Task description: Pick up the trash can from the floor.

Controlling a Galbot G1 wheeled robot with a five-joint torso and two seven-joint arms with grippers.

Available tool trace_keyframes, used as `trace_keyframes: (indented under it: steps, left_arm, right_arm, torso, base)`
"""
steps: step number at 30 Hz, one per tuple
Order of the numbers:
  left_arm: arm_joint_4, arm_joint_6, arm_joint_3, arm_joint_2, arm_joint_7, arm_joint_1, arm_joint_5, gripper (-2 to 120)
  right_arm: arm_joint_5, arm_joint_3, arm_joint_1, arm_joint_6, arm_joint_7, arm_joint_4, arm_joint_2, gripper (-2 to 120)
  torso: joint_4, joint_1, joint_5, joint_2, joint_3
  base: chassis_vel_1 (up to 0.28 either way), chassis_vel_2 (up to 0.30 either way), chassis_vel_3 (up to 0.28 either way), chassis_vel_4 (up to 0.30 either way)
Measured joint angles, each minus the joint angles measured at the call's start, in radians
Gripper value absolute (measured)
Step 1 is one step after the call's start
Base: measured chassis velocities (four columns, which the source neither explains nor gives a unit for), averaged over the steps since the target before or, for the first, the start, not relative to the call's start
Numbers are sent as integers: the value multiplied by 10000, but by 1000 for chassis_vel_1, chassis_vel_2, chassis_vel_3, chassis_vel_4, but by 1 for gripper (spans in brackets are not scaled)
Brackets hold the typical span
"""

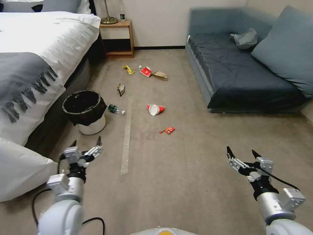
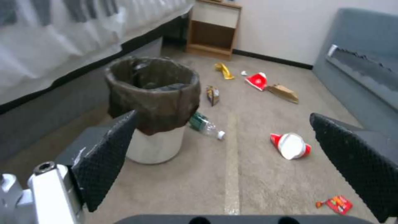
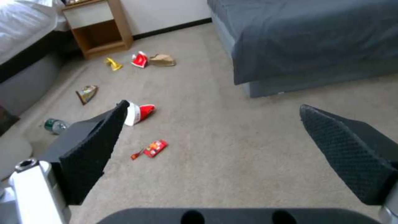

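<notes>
The trash can (image 1: pixel 85 111) stands upright on the floor (image 1: pixel 182 169) beside the bed (image 1: pixel 36 58). The left claw (image 1: pixel 86 143) hovers near it, spread wide. The right claw (image 1: pixel 242 152) hangs wide too, well apart.

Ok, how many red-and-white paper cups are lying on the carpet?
2. One tipped red-and-white paper cup lies mid-floor right of the pale tape strip; a crushed one lies farther off, toward the wooden nightstand. Others may be hidden.

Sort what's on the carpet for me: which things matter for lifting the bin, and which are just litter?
Job:
trash can, upright beside the bed
floor
left gripper, open, just short of the can
right gripper, open, held over bare carpet

Lying about:
red-and-white cup, on its side
plastic bottle, against the can
red wrapper
yellow wrapper
</notes>
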State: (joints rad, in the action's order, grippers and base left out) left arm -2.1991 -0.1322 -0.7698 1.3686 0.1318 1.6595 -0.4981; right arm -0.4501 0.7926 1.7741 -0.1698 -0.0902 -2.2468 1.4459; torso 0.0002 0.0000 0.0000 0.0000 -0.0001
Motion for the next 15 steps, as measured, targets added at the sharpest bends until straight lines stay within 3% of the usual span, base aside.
trace_keyframes:
  steps: [3, 6, 15]
  left_arm:
    - [-374, -258, -414, -250, 243, 210, -945, 100]
    - [-290, -10, -477, -453, 98, 245, -1377, 100]
    - [42, 319, -401, -550, -96, 143, -1511, 100]
  right_arm:
    - [-23, -39, -55, 0, -2, 68, 30, 100]
    - [-21, -77, -83, 4, -12, 118, 49, 100]
    - [-67, -82, -191, 31, -23, 242, 14, 100]
  torso:
    - [0, 0, 0, 0, 0]
    - [-3, 0, 3, 0, 0]
    - [-3, -1, -2, 0, 0]
  base:
    - [0, 0, 0, 0]
    - [0, 0, 0, 0]
    - [0, 0, 0, 0]
